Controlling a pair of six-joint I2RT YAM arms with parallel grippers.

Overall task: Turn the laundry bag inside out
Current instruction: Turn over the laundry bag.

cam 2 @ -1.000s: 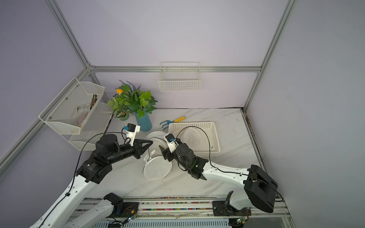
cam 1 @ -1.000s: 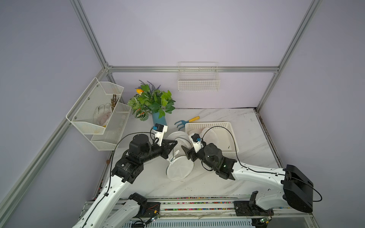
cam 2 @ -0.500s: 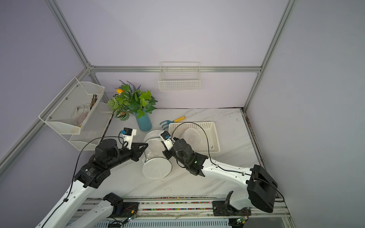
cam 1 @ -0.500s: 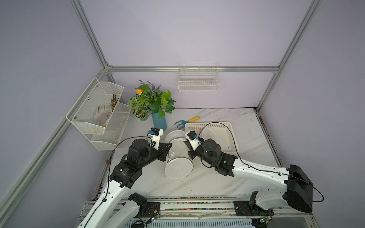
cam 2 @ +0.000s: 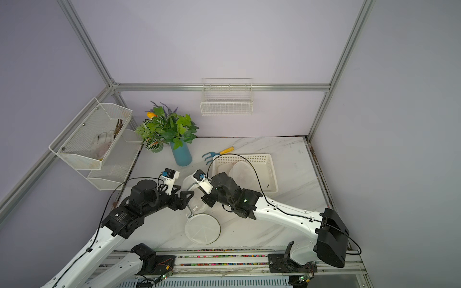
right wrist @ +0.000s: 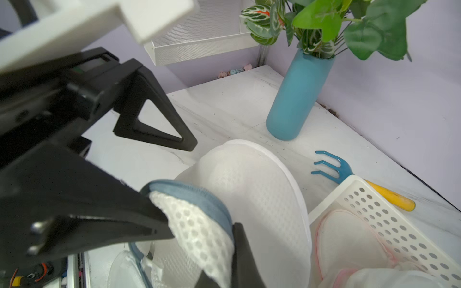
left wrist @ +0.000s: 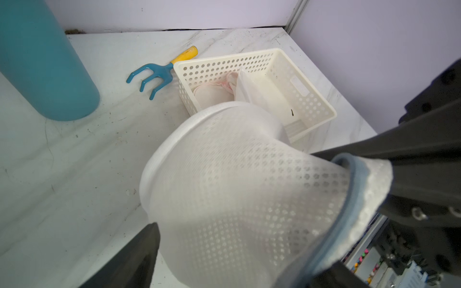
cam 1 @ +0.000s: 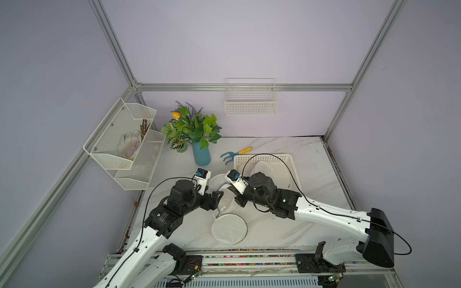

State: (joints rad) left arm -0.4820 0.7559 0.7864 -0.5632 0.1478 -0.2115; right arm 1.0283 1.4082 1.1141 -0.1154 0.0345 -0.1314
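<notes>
- Laundry bag [left wrist: 237, 187] is showing white perforated mesh cloth, blue-trimmed.
- Basket [cam 1: 268, 159], at its two o'clock, is looking like matt plastic.
- Tabletop [cam 1: 311, 159] is looking smooth, marbled.

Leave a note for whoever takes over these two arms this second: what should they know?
Left claw: open, close against the laundry bag, gripping nothing.
Right claw: shut on the bag's blue-trimmed rim.
Bag: one round end flat on the table, the rest lifted between the arms, next to the white basket.
Done: rim pinched and raised.
To do: the turning looks unfinished; probably regrip with the left claw and pull the mesh through.
</notes>
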